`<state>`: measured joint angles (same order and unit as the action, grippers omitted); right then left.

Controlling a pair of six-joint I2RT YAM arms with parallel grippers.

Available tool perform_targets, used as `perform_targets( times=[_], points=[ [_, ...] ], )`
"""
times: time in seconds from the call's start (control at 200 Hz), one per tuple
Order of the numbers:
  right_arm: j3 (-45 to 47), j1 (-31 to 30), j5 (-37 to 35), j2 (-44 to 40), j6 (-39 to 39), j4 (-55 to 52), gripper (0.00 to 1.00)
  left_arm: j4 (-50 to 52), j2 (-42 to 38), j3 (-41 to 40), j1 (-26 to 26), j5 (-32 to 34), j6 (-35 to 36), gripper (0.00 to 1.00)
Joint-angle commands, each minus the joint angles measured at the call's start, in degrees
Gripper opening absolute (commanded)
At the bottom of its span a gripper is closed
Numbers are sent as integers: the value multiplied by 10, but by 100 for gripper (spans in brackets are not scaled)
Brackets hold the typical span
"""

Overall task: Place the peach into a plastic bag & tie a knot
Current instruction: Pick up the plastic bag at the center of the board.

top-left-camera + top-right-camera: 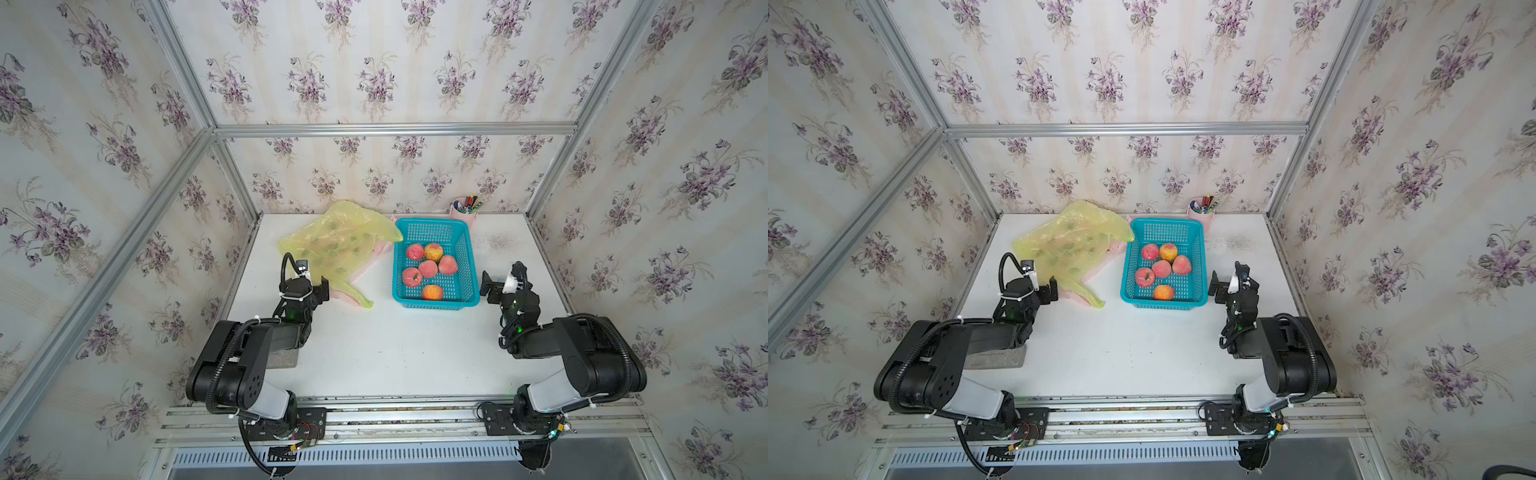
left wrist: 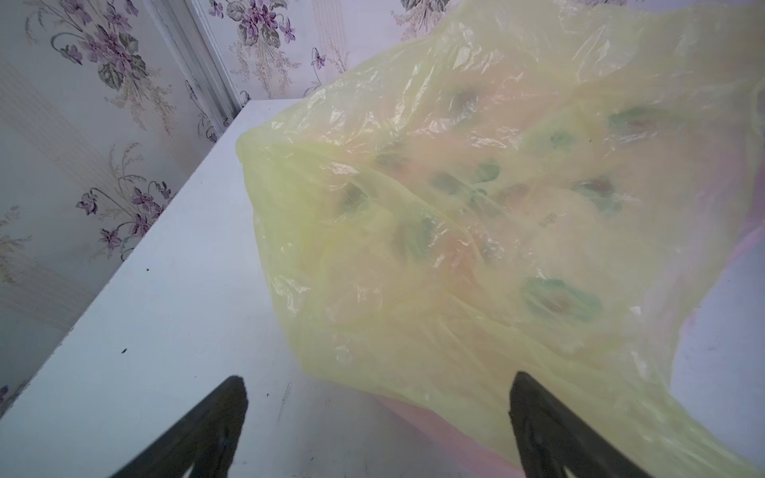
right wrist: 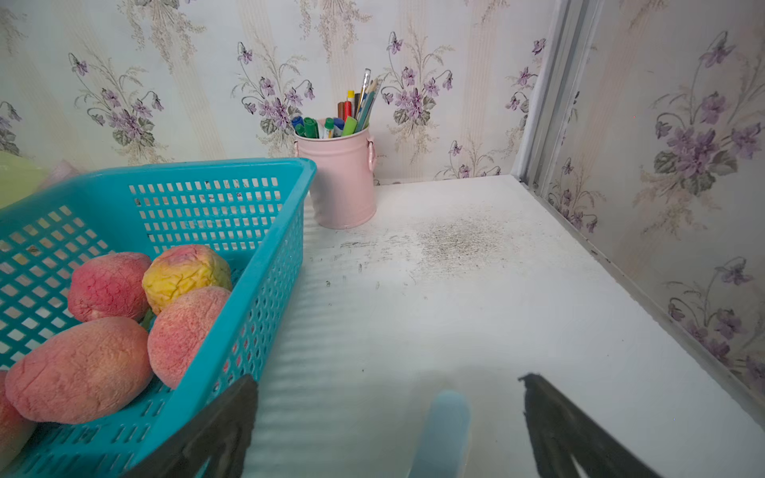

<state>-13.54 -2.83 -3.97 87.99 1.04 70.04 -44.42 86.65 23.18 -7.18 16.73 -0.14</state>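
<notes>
Listing items on the white table.

1. Plastic bag, yellow and translucent with green spots. It lies crumpled at the far left over pink sheeting, and one corner overlaps the far left rim of the basket.
2. Basket, teal and perforated, at far centre.
3. Peaches, six, all inside the basket and clustered toward its near half. None is in the bag.
4. Pen pot, pink and full of markers, against the far wall just right of the basket.
5. Left gripper, jaws spread wide and empty, at the bag's near left edge. Contact with the bag cannot be told.
6. Right gripper, jaws spread wide and empty, just beside the basket's near right corner.
</notes>
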Motion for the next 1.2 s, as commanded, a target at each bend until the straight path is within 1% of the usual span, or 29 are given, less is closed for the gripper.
perform_targets(
  times=[0.0, 0.679, 0.759, 0.784, 0.829, 0.849, 0.899, 0.944, 0.994, 1.034, 1.064, 1.084, 1.114, 1.134, 1.199],
  points=[
    [1, 0, 3, -2, -7, 8, 100, -11, -1, 0, 0, 3, -1, 100],
    [1, 0, 3, -1, -7, 8, 100, -12, -1, -1, 0, 3, -1, 100],
    [1, 0, -4, -5, -6, 12, 100, -13, -7, 4, 0, -10, 9, 100],
    [-2, 0, -6, -17, -7, 3, 100, 26, -20, 17, -3, -16, 14, 99],
    [-17, -1, -5, -59, -5, -57, 100, 150, -60, 58, -11, 4, 6, 100],
    [-29, -1, -10, -82, 1, -103, 100, 198, -81, 76, -12, 23, -7, 99],
    [-59, -1, -42, -129, 38, -206, 100, 318, -109, 126, -13, 65, -66, 99],
    [-82, -1, -75, -159, 79, -273, 100, 385, -126, 155, -13, 74, -98, 99],
    [-104, -1, -94, -182, 117, -340, 100, 439, -148, 172, -15, 76, -139, 99],
    [-117, -1, -113, -201, 161, -383, 100, 456, -173, 171, -16, 58, -161, 99],
    [-127, 0, -132, -216, 225, -427, 100, 473, -195, 170, -16, 41, -183, 99],
    [-134, 3, -128, -224, 255, -458, 100, 486, -209, 171, -16, 28, -199, 99],
    [-148, 8, -87, -236, 266, -494, 100, 511, -230, 176, -15, 2, -222, 99],
    [-158, 9, -59, -243, 264, -516, 99, 534, -241, 186, -14, -29, -231, 99],
    [-187, 9, 28, -259, 267, -574, 87, 604, -255, 229, -17, -154, -230, 99]
  ],
)
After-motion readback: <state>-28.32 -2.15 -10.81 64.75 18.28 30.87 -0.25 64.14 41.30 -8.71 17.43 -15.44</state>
